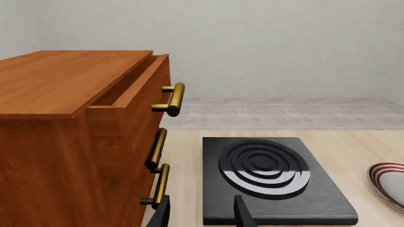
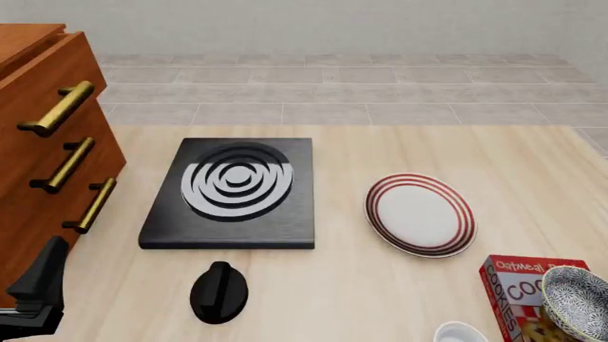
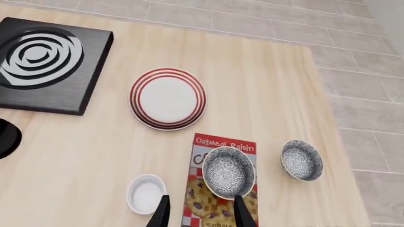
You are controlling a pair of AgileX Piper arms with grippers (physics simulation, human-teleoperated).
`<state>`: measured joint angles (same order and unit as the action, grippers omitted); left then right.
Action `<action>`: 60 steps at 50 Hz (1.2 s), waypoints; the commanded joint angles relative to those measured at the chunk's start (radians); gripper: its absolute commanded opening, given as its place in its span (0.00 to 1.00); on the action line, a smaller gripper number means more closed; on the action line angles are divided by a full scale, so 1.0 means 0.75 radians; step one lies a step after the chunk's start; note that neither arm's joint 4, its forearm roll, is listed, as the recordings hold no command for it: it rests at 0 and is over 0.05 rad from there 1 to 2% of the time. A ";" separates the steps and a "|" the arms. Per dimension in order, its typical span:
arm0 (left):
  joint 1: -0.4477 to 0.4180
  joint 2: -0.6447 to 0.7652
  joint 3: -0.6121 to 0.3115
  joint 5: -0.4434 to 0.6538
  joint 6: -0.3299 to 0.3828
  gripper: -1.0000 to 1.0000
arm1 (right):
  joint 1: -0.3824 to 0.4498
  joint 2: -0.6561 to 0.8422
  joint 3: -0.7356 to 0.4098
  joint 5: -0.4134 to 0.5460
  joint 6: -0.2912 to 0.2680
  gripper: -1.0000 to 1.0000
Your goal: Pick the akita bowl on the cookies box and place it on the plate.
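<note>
The akita bowl (image 3: 228,171), small and speckled grey, rests on the red cookies box (image 3: 221,194) near its labelled end. In the front view the bowl (image 2: 577,303) and the box (image 2: 525,292) sit at the table's near right corner. The white plate (image 2: 420,214) with red rings lies on the table beyond them, left of the box. My right gripper (image 3: 200,215) hovers well above the box, open and holding nothing; the front view does not show it. Over by the cabinet, my left gripper (image 1: 202,215) is open and empty too.
A second speckled bowl (image 3: 302,160) sits on the table right of the box. A plain white bowl (image 3: 146,193) is on its left. The black slab (image 2: 231,191) with grey rings, a black knob (image 2: 218,291) and a wooden drawer cabinet (image 2: 43,142) fill the left side.
</note>
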<state>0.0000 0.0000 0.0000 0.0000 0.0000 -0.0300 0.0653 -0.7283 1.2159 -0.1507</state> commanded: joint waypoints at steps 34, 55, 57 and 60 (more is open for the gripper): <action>0.000 0.000 0.000 0.000 0.000 1.00 | -0.048 0.017 0.162 -0.209 0.045 1.00; 0.000 0.000 0.000 0.000 0.000 1.00 | -0.066 -0.009 0.267 -0.256 0.064 1.00; 0.000 0.000 0.000 0.000 0.000 1.00 | -0.069 -0.006 0.269 -0.263 0.069 1.00; 0.000 0.000 0.000 0.000 0.000 1.00 | -0.073 0.002 0.272 -0.275 0.066 1.00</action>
<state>0.0000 0.0000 0.0000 0.0000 0.0000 -0.0771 0.0629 -0.5483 1.0343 -0.1056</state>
